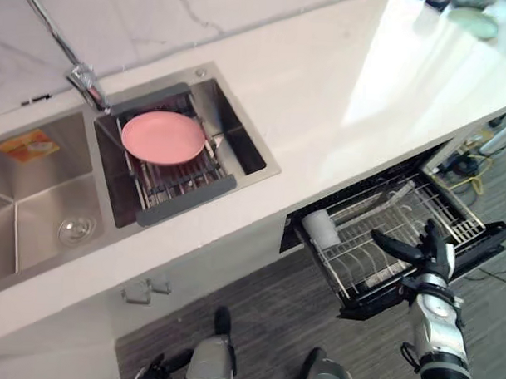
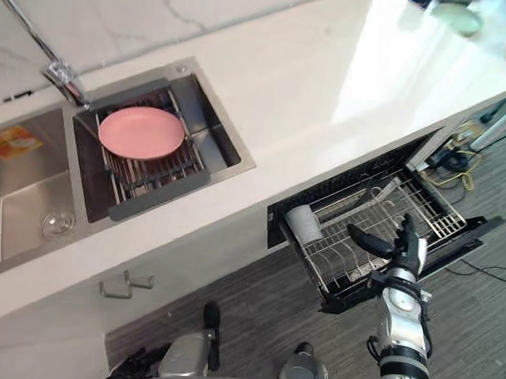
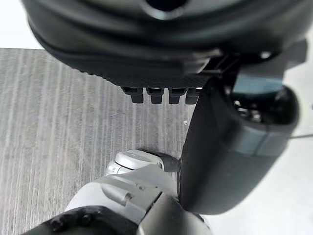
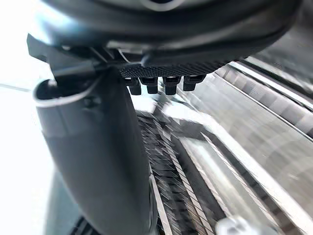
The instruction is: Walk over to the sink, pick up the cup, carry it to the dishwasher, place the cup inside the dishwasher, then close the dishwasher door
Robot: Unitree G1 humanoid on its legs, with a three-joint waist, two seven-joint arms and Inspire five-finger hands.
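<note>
A white cup lies on its side at the left end of the pulled-out dishwasher rack, under the counter edge. My right hand hovers over the front middle of that rack, open, thumb stretched toward the cup and fingers straight, holding nothing. The cup is about a hand's length to its left. The dishwasher door is pulled out with the rack. In the right wrist view the hand looks down on the rack wires. My left hand hangs low over the floor, relaxed and empty.
The steel sink sits at the left, with a pink plate on a drain rack and a faucet behind it. The white counter runs to the right, where a green plate lies. Grey floor lies before the cabinets.
</note>
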